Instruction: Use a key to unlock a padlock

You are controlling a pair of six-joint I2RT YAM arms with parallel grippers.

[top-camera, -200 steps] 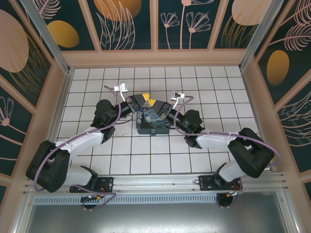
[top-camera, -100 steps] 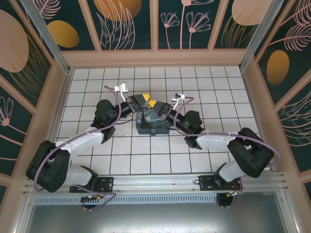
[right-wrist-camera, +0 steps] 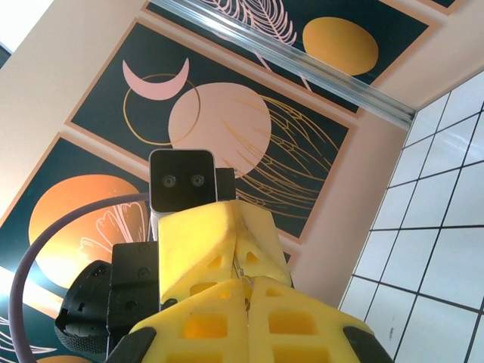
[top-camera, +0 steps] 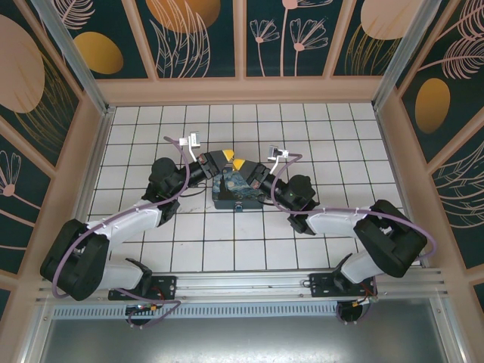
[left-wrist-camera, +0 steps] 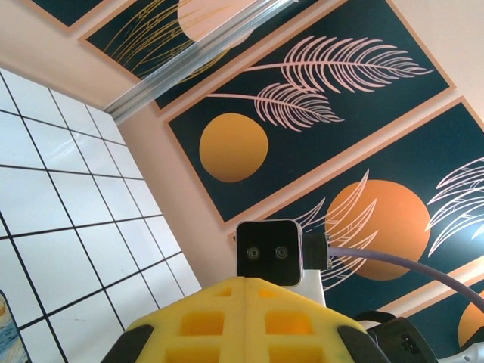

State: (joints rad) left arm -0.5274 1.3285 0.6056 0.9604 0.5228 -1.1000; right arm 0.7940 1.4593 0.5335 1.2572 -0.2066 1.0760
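Arms (top-camera: 136,215) (top-camera: 333,219) converge over box (top-camera: 234,195), left fingers (left-wrist-camera: 198,331) and right fingers (right-wrist-camera: 198,327) seemingly pressed together

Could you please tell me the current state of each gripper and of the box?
Left gripper: shut, fingers pressed together.
Right gripper: shut, its tip close against the left one's; anything held is hidden.
Box: lying flat, under both grippers' tips.

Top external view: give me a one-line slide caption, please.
Left gripper and right gripper close together mid-table, above the starry-night printed box on the white tiled table.
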